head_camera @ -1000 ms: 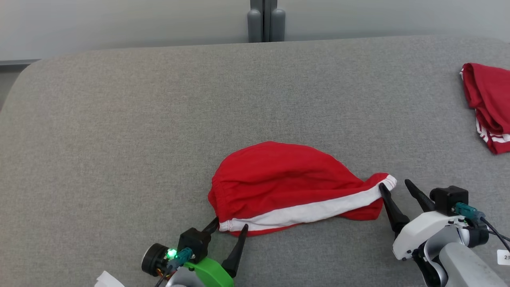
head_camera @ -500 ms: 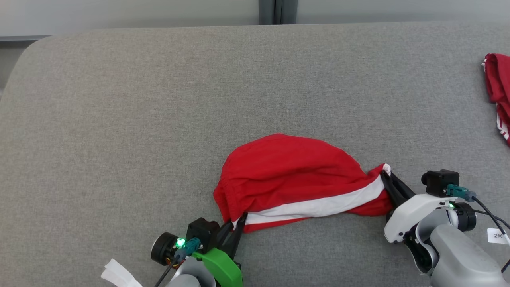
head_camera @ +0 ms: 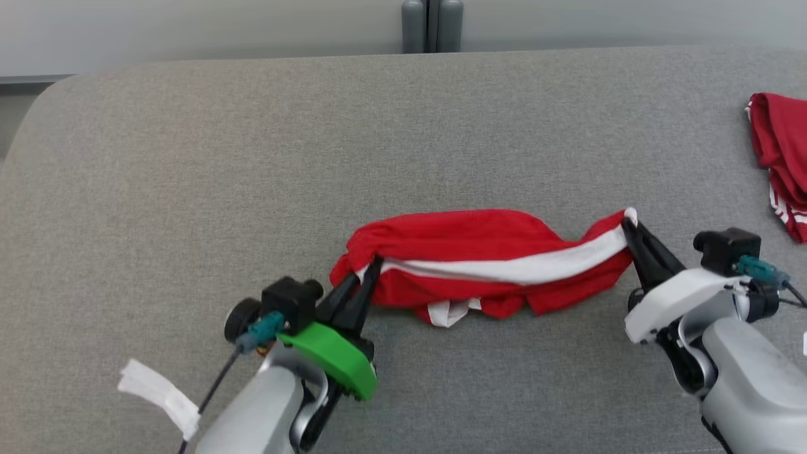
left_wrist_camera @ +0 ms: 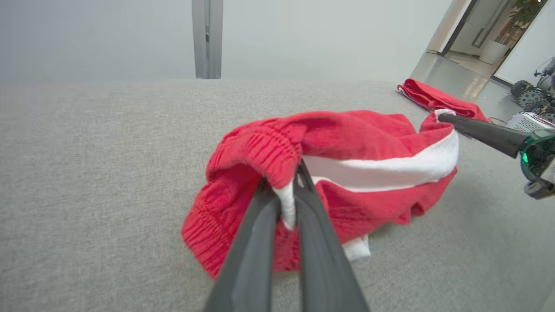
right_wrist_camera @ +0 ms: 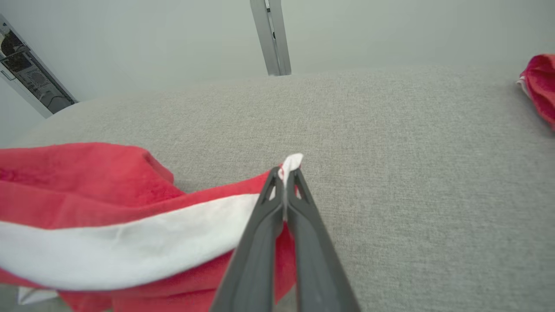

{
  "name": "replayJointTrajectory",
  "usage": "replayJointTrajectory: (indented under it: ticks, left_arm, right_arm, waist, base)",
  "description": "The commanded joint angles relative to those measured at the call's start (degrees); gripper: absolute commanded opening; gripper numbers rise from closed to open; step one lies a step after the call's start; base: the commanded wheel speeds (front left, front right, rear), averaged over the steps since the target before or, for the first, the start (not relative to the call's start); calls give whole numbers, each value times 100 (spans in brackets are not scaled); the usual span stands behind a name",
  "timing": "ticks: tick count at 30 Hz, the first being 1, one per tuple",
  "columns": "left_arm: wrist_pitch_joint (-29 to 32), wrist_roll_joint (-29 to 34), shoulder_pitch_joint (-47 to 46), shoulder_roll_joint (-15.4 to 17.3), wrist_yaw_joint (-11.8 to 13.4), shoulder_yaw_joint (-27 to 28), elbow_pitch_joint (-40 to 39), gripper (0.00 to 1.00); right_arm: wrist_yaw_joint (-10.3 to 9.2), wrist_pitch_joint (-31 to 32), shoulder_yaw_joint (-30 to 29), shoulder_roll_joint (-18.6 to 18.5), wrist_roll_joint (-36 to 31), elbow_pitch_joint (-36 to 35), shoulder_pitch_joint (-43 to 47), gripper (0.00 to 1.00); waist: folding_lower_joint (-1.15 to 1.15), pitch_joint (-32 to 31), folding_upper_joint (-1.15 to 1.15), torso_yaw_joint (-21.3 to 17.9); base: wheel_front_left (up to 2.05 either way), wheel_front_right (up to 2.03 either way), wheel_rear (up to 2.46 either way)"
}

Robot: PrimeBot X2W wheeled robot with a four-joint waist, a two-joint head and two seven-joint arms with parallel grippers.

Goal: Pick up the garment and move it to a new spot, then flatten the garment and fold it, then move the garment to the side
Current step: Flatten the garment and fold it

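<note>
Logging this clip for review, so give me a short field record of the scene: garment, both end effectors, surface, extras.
garment: red with white stripe, stretched between both arms
left end effector: shut on its elastic end
right end effector: shut on its white-tipped corner
surface: grey fabric top
extra: second red garment at far right

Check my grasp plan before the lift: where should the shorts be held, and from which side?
Hold the shorts at the ends of the white stripe: the waistband corner on the left, the opposite tip on the right, each from the near side. The cloth lies stretched left to right, so these points should spread it. The left end effector and right end effector are shut there.
</note>
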Motion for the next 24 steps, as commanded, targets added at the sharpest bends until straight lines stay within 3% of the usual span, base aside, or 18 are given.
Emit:
replayJointTrajectory:
  ticks: [1,9,13,19,24]
  left_arm:
    - [78,-136,-302,85,-13,-6,-80,0]
    - [823,-1013,-2596,470,-13,-56,-12,0]
    - [975,-1505,-3923,414,-13,200,435,0]
    - [947,-1762,-5700,368,-13,163,1080,0]
    - [729,-1918,-6547,408,-13,21,1405,0]
  right_arm:
    - [-8,-23,18,-60,28,-44,-258,0]
    - [-8,387,123,-172,229,240,-2419,0]
    - [-8,622,96,-57,365,550,-3785,0]
    - [-8,625,63,49,364,1145,-5523,0]
    - [-8,448,237,48,330,1431,-6269,0]
  waist:
    - [0,58,0,-55]
    - [0,675,0,-172]
    - [0,1067,0,-236]
    - [0,1448,0,-347]
    - [0,1632,0,-403]
  base:
    - [0,0,0]
    - [0,0,0]
    - [0,0,0]
    - [0,0,0]
    - [0,0,0]
